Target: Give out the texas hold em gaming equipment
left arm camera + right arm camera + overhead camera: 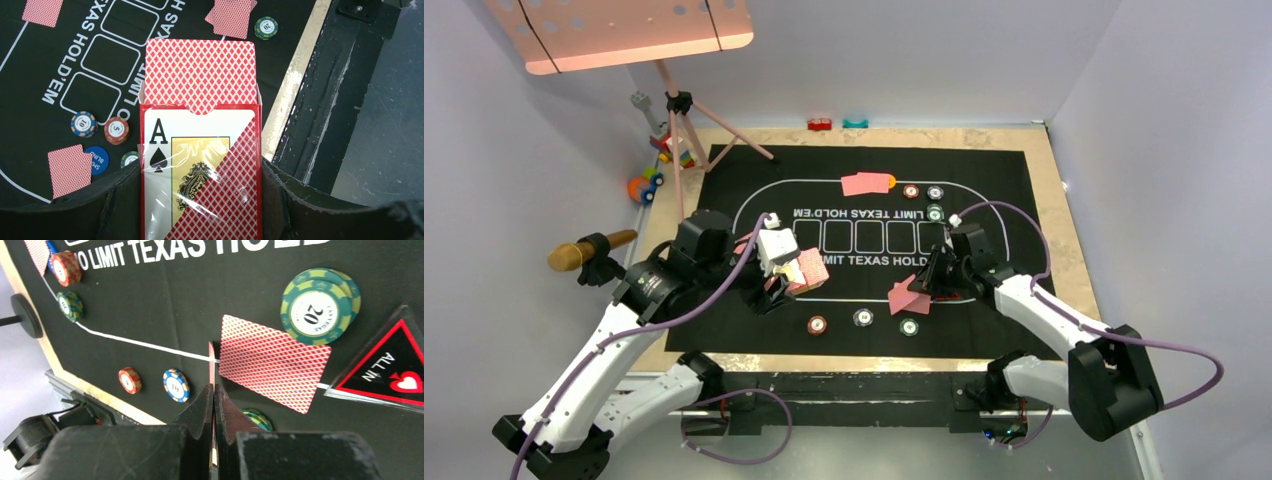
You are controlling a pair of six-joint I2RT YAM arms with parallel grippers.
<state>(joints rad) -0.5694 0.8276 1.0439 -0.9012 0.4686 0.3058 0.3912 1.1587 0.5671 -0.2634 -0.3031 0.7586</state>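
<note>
My left gripper [786, 278] is shut on a red card box [200, 170] with an ace of spades on its face. Red-backed cards [200, 75] stick out of its open top. My right gripper [214, 387] is shut on one red-backed card [211, 360], seen edge-on, just above the black mat [724, 180]. Another card [274, 362] lies flat beside it, next to a green chip stack [320, 305] and the red-black triangular marker [390, 372]. Three chips [862, 318] lie near the mat's front. Cards [864, 184], an orange button [890, 182] and chips [935, 192] lie at the far side.
A pink board on a tripod [619, 30] stands at the back left, over colourful toy pieces [659, 150]. Red [820, 124] and teal [855, 123] blocks sit beyond the mat. A brown-handled object [589, 250] lies left of the table. A blue button [96, 159] lies by the left player's card.
</note>
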